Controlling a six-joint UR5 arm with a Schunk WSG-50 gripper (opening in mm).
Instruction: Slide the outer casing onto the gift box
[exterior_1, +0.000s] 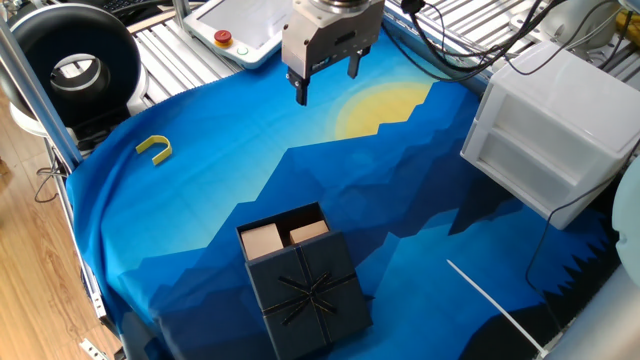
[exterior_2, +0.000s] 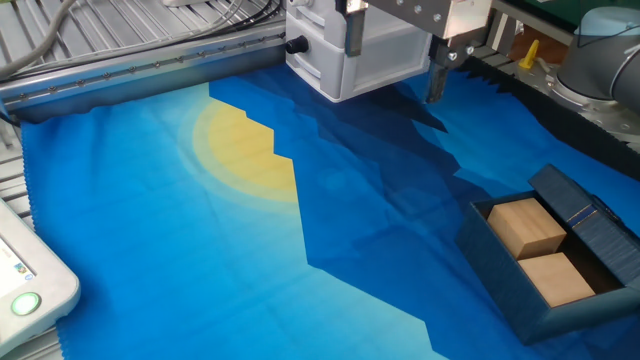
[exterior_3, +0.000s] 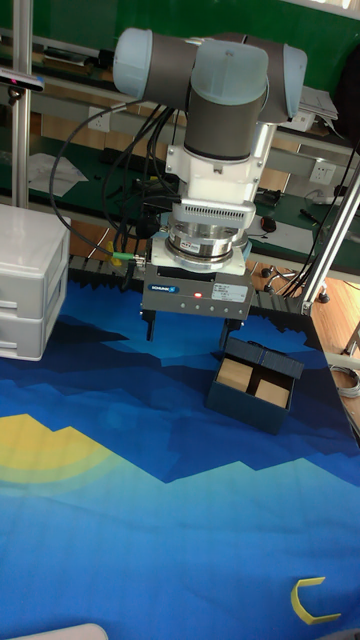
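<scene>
At the frame's top, the gripper hangs with jaws apart and empty; a skewed push could jam the outer casing on the gift box.

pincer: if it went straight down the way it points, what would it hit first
The pincer points down, open and empty. Below it seems to lie only the blue cloth, near the yellow sun print; the casing sits well off to the side.

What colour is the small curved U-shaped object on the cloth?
The small curved U-shaped object is yellow, seen best in one fixed view.
</scene>
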